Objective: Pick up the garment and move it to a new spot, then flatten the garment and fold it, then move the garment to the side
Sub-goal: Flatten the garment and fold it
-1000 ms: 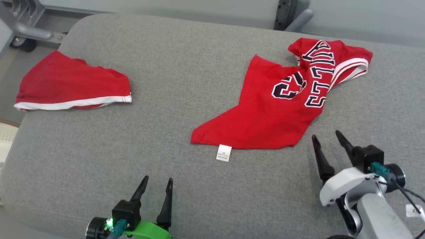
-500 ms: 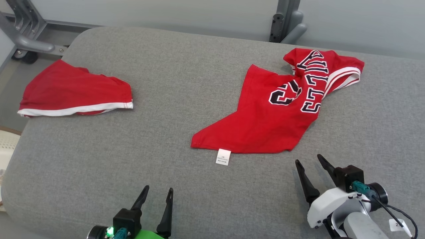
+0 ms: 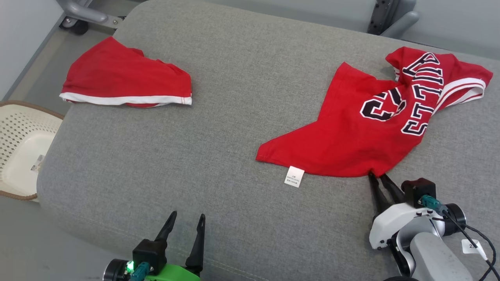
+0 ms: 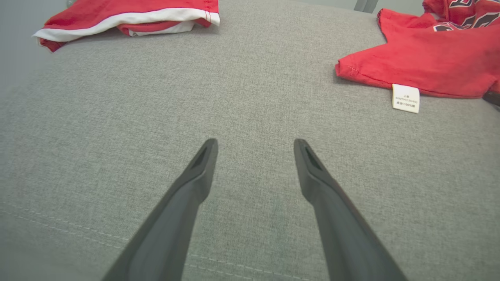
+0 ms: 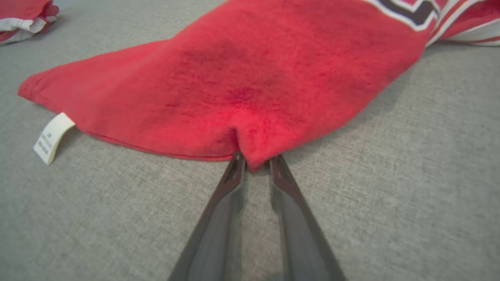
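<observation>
The right gripper (image 3: 377,175) is being held at the near hem of the red jersey (image 3: 351,140). Its 2 fingers (image 5: 230,218) are being kept nearly together, pinching a small pucker of that hem. In the right wrist view the red cloth is being squeezed between the 2 tips of the right gripper (image 5: 256,162), with the hem lifted slightly off the grey cushion (image 3: 195,156).

The left gripper (image 3: 187,214) is being held spread wide over bare cushion at the near edge, touching nothing; its fingers (image 4: 183,210) are being shown well apart, with grey fabric between them.

The jersey is lying crumpled on the right part of the cushion, with black-and-white lettering toward the far right. Its white care label (image 3: 294,176) is sticking out from the near hem, left of the pinch.

The pinch is being shown closely in the right wrist view, while in the head view just 2 dark tips are meeting the hem. In the head view a second red-and-white garment (image 3: 125,78) is being shown at the far left, plus a pale basket (image 3: 11,128) beside the cushion. The label print is being shown best in the left wrist view (image 4: 405,98), though it is too small to read.
</observation>
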Controlling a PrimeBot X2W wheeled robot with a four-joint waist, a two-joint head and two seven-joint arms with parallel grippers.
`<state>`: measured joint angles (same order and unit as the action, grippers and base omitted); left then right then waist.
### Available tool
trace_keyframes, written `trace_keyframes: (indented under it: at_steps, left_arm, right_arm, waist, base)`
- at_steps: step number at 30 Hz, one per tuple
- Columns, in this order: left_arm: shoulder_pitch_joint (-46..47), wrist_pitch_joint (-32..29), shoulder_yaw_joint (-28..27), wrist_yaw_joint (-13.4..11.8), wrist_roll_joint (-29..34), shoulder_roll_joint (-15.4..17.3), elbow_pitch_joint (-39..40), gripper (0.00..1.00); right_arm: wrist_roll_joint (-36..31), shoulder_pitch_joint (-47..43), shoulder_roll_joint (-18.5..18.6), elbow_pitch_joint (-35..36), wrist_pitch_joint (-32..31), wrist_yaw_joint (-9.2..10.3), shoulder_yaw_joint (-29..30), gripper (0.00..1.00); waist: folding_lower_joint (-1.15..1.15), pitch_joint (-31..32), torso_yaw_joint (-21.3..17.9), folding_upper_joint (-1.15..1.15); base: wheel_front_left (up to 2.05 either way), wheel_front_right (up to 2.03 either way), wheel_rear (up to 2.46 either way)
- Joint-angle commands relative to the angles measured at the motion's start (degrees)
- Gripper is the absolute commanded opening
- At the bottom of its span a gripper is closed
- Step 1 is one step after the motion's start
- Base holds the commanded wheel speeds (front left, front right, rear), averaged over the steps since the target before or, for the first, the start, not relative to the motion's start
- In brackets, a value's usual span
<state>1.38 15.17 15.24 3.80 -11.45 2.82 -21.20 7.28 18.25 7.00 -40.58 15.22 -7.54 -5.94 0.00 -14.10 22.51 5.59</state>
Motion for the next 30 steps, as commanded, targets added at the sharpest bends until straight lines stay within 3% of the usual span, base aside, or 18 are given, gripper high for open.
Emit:
trace_keyframes:
  at_steps: [1, 2, 3, 10, 22, 28, 29, 30]
  left_arm:
    - [0.7, -0.1, 0.1, -0.4, -0.3, 0.1, 0.1, 1.0]
    - [0.6, -0.1, 0.1, -0.5, -0.4, 0.2, 0.2, 1.0]
    - [0.6, -0.1, 0.1, -0.5, -0.5, 0.2, 0.2, 1.0]
    - [0.9, -0.1, 0.1, -0.3, -0.4, 0.2, 0.6, 1.0]
    - [-2.1, -0.1, -1.5, 0.3, 1.0, 0.2, 0.0, 1.0]
    - [-2.2, -0.1, -1.2, 0.7, 0.9, 0.2, -0.7, 1.0]
    - [-2.3, -0.1, -1.3, 0.7, 0.9, 0.2, -0.9, 1.0]
    - [-2.3, -0.1, -1.2, 0.7, 0.8, 0.2, -1.1, 1.0]
  right_arm:
    - [-0.2, -0.1, -0.1, -0.6, -0.1, 0.1, 0.3, 0.11]
    - [-0.3, 0.1, -0.1, -0.5, -0.1, 0.1, 0.4, 0.0]
    - [-0.3, 0.1, 0.0, -0.6, -0.1, 0.1, 0.5, 0.0]
    - [0.4, -0.3, 0.0, 3.4, -0.1, 0.11, 1.7, 0.0]
    - [4.9, -4.0, 2.6, 29.6, 0.0, 0.1, -1.7, 0.0]
    - [5.1, -0.5, 3.8, 30.5, 0.0, 0.1, -3.8, 0.0]
    - [4.7, 0.2, 3.9, 29.0, 0.0, 0.1, -4.5, 0.03]
    - [4.6, 1.0, 3.7, 26.8, -0.1, 0.1, -5.3, 0.48]
  waist:
    - [0.0, -1.2, 1.0, 0.0]
    - [0.0, -1.3, 0.9, 0.0]
    - [0.0, -1.4, 0.7, 0.0]
    - [0.0, -0.7, -1.2, 0.0]
    - [0.0, 4.6, -6.3, 0.0]
    - [0.0, 5.1, -5.3, 0.0]
    - [0.0, 5.1, -5.0, 0.0]
    - [0.0, 5.0, -4.7, 0.0]
  base:
    - [0.0, 0.0, 0.0]
    - [0.0, 0.0, 0.0]
    - [0.0, 0.0, 0.0]
    - [0.0, 0.0, 0.0]
    - [0.0, 0.0, 0.0]
    - [0.0, 0.0, 0.0]
    - [0.0, 0.0, 0.0]
    - [0.0, 0.0, 0.0]
